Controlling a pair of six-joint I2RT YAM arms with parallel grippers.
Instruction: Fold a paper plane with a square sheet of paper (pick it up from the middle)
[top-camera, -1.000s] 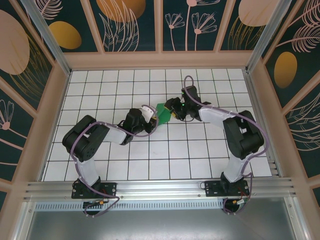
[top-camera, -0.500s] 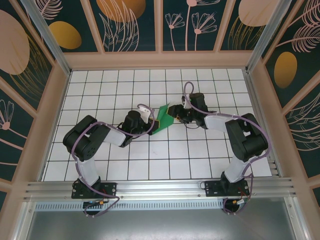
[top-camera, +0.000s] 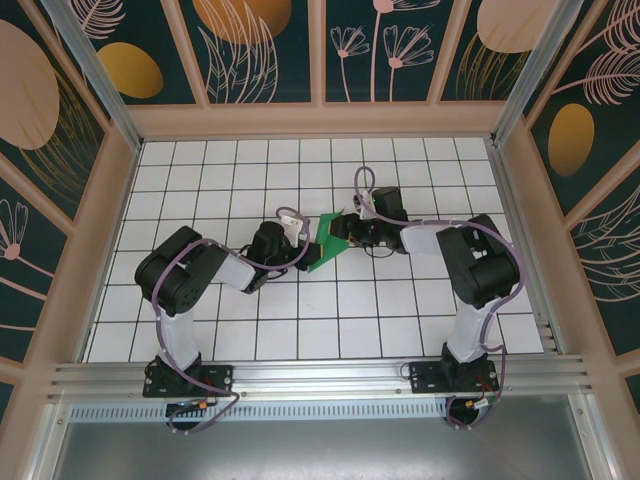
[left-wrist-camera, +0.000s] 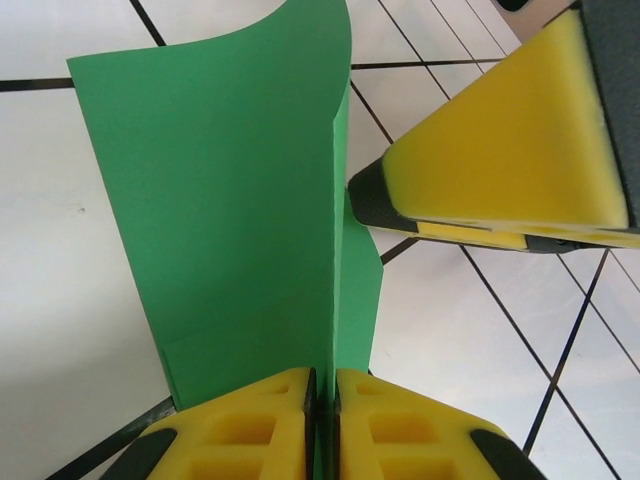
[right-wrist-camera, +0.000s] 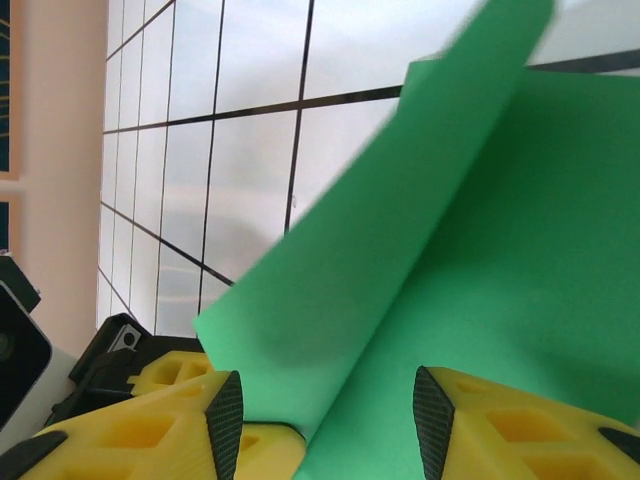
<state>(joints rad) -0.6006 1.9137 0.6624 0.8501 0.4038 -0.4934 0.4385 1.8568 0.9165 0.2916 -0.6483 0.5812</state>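
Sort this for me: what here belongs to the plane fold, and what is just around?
Job:
green sheet of paper, partly folded
left gripper, shut on it
right gripper, jaws open, paper between them

Just there:
white grid table
patterned walls
metal rail at the near edge

A second ago the paper showed as a short, compact patch. Now it stretches into a longer slanted strip, its near end further left. The left gripper has shifted slightly nearer with that end, and the left elbow has moved inward. The right gripper has dropped a little nearer. The right elbow has drawn toward the middle.
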